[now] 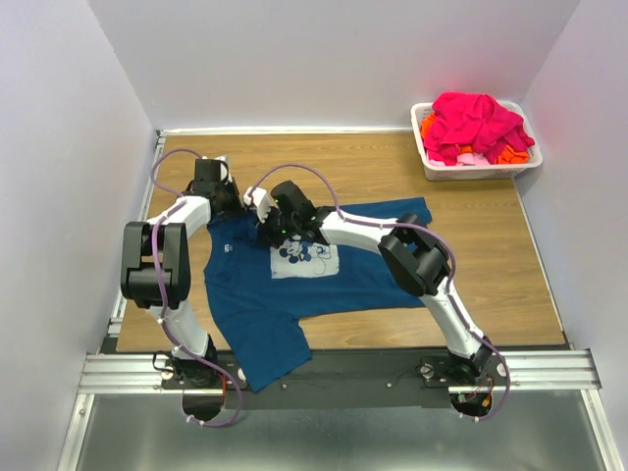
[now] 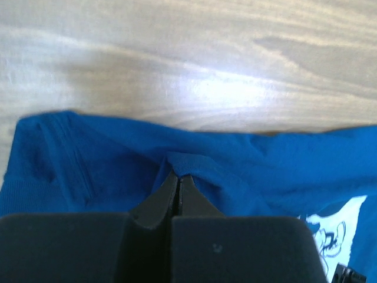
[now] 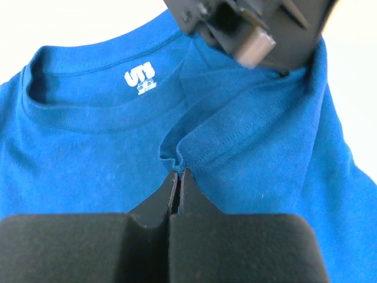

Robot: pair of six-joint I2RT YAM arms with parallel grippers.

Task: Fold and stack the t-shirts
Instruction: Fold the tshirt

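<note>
A dark blue t-shirt [image 1: 294, 294] with a pale cartoon chest print [image 1: 306, 259] lies spread on the wooden table, collar toward the far left. My left gripper [image 1: 235, 208] is shut on a pinch of its cloth [image 2: 185, 162] near the far edge of the shirt. My right gripper [image 1: 267, 234] is shut on a stitched fold of the blue t-shirt [image 3: 194, 147] just beside the collar [image 3: 88, 118]. In the right wrist view the left gripper's body [image 3: 247, 29] hangs close above the same area. More t-shirts, magenta-pink [image 1: 476, 123] and orange [image 1: 510, 154], lie piled in a basket.
The white plastic basket [image 1: 432, 165] stands at the table's far right corner. Part of the blue shirt hangs over the near table edge onto the metal rail [image 1: 392, 371]. Bare wood [image 1: 491, 255] lies right of the shirt. Walls close in the table on three sides.
</note>
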